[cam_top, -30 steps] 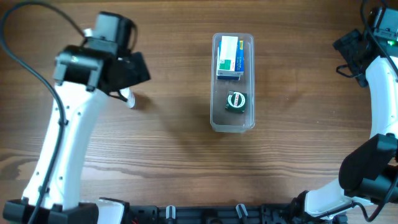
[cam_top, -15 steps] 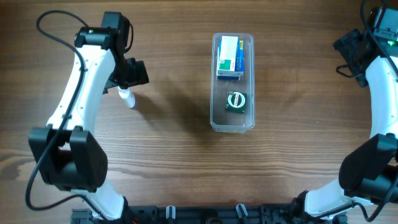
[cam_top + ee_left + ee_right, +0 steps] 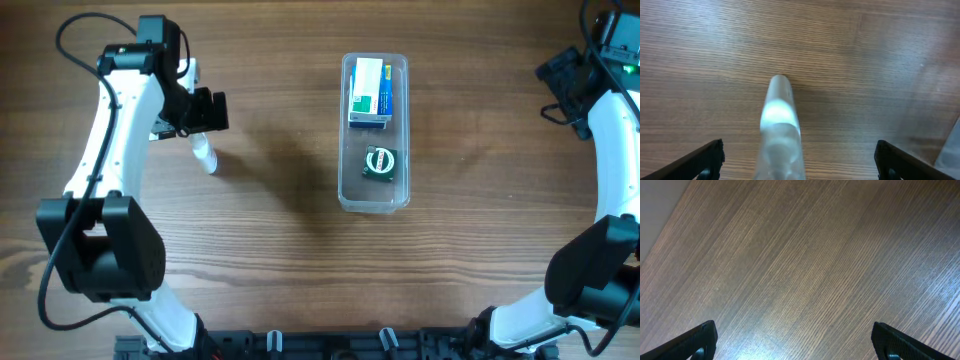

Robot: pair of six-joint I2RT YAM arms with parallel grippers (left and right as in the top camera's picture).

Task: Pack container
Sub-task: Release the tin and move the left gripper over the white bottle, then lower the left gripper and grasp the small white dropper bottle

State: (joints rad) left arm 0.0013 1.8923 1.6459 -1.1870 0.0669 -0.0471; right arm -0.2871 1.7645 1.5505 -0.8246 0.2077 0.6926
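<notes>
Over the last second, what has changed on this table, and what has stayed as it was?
The left arm swung round, and the open left gripper came down over the small clear bottle, which lies untouched on the table. Nothing was grasped or released. The bottle, the container with its box and round item, and the open right gripper stayed put.

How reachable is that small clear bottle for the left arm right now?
Probably yes: the left gripper hangs open over the bottle, a finger on each side, with only bare table around it.
</notes>
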